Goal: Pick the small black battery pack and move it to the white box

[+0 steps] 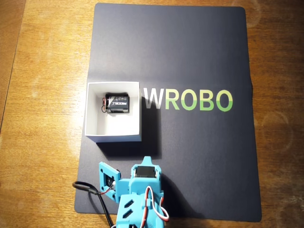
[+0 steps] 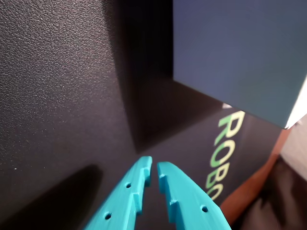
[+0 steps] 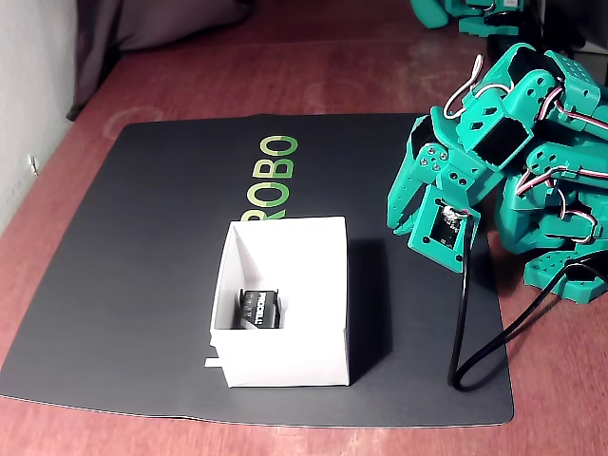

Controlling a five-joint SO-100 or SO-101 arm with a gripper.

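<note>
the small black battery pack (image 1: 117,103) lay inside the white box (image 1: 90,121); the end effector (image 2: 154,173), nearly closed and empty, risked nudging the box if swung.

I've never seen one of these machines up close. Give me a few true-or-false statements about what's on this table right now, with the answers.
1. The small black battery pack lies inside the white box. True.
2. The gripper is holding the battery pack. False: nothing shows between the fingers, which sit almost closed, away from the box.
3. The white box stands on the dark mat. True.
4. The box has a lid on it. False: it is open on top, so the battery pack shows inside.
5. In the overhead view, the box is to the right of the "ROBO" lettering. False: it is to the left.
</note>
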